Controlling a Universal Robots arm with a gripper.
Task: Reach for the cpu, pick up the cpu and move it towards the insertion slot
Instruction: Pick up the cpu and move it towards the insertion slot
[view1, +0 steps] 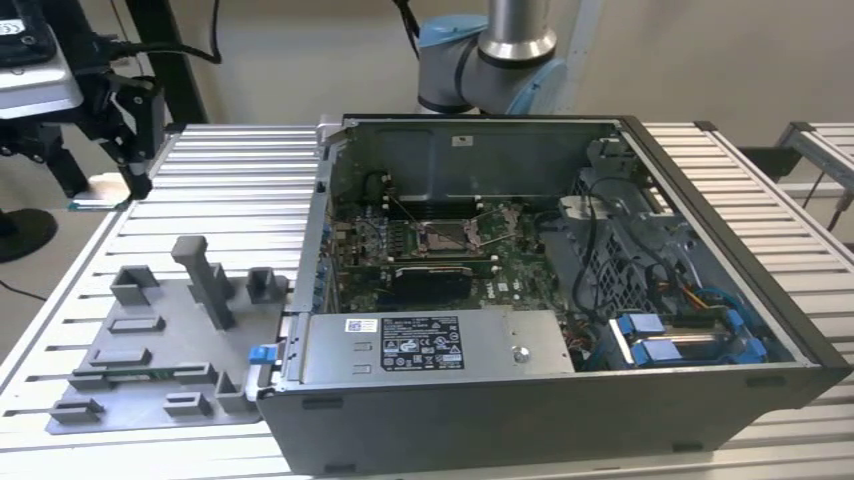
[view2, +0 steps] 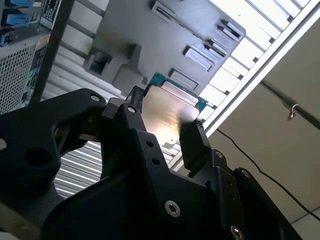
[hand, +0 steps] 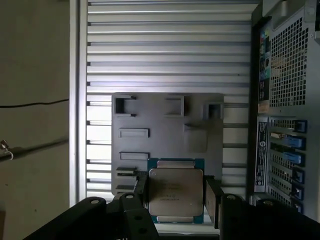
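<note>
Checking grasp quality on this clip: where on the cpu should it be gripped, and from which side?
By two opposite thin edges, approaching square onto its flat metal top. The cpu is a thin flat square, so only the edges give parallel faces to pinch. In both wrist views the gripper clamps it so, a finger on each side, held off the grey tray.

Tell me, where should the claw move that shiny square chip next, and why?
Probably sideways, toward the open computer case. The claw is shut on the cpu by its edges and holds it above the grey tray. The insertion slot lies inside the case, toward the exterior view's right of the tray.
</note>
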